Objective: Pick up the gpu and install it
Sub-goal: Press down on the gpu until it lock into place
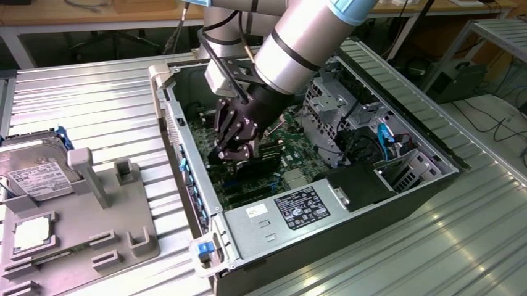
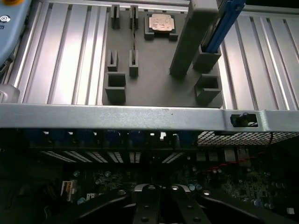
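Note:
My gripper (image 1: pixel 233 154) reaches down into the open computer case (image 1: pixel 182 154), close over the green motherboard (image 1: pixel 284 145). Its black fingers (image 2: pixel 148 207) stand shut, pressed together. A dark flat piece (image 1: pixel 253 168) stands on edge right under the fingertips. I cannot tell whether it is the gpu, but the fingers do not grip it. The narrow upright holders (image 2: pixel 133 60) on the grey tray (image 2: pixel 154 74) hold only a thin memory stick.
Beside the case on the exterior view's left, the grey tray (image 1: pixel 82 228) carries a silver hard drive (image 1: pixel 33 169) and a square processor chip (image 1: pixel 31 234). The power supply (image 1: pixel 288 209) and a metal drive cage (image 1: pixel 329 105) crowd the case. The case's metal rim (image 2: pixel 140 116) runs near the gripper.

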